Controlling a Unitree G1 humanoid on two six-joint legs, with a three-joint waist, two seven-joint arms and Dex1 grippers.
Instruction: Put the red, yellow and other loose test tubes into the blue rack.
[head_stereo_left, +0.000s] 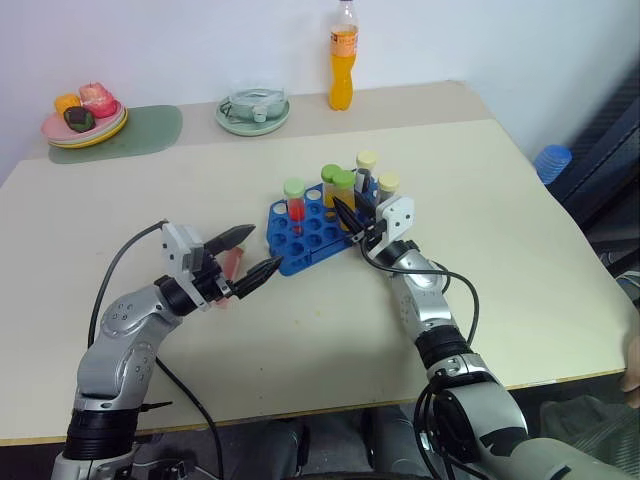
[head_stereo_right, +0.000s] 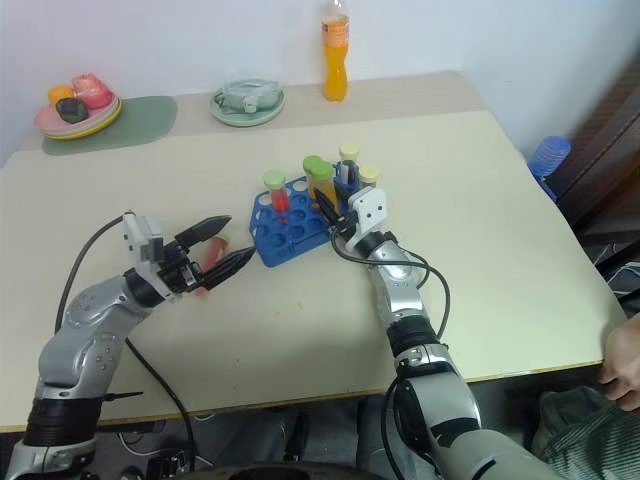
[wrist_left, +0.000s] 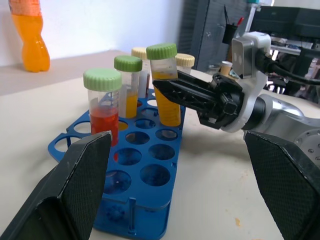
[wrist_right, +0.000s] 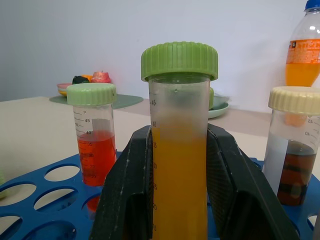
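**Op:** Right now my right gripper (head_stereo_left: 345, 215) is clamped on a yellow tube (wrist_right: 179, 150) with a green cap, both black fingers (wrist_right: 125, 195) pressed flat to its sides. Tube is upright, in the far-right part of the blue rack (head_stereo_left: 312, 232).

**Lead:** Seated in a hole?

**Op:** Can't tell. Its lower end is hidden behind the fingers in the right wrist view, and the left wrist view doesn't settle it either.

**Lead:** What's in the rack?

**Op:** Red tube (head_stereo_left: 295, 205) with green cap, standing in a hole on the rack's left side. Another yellow one with green cap (wrist_left: 129, 85) behind it. Two cream-capped tubes (head_stereo_left: 367, 170) at the rack's far-right end, one with dark liquid. Near holes are bare.

**Lead:** Rack position?

**Op:** Middle of the table (head_stereo_left: 520, 270), well in from every edge, set at an angle.

**Lead:** Right arm pose?

**Op:** Forearm reaches in from the near edge, gripper pointing away and slightly toward my left, tilted a bit upward.

**Lead:** Left side?

**Op:** Left gripper (head_stereo_left: 245, 255) is spread wide, gripping nothing, hovering just off the rack's near-left corner with its tips aimed at the rack. A pinkish loose tube (head_stereo_left: 232, 265) lies on the table right under it, partly hidden by the fingers.
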